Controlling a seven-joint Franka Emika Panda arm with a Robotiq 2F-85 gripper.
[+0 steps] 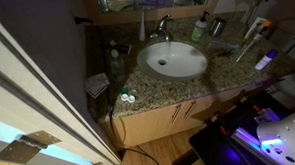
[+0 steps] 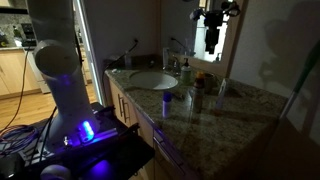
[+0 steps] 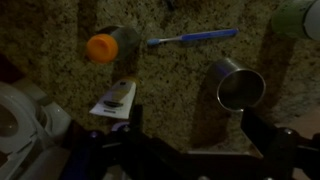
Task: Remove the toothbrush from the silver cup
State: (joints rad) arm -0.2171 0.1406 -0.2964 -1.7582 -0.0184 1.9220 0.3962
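Evidently the slim blue plastic toothbrush lies flat on the speckled granite countertop, apart from the small shiny silver metal cup; the cup stands upright and looks empty, so we judge the removal done; the gripper hangs above, jaws spread wide, holding nothing, high enough not to knock the cup.

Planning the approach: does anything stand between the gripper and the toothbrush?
Nothing visible does. In the wrist view the toothbrush lies flat on the counter, outside the silver cup, with bare granite between it and the open gripper.
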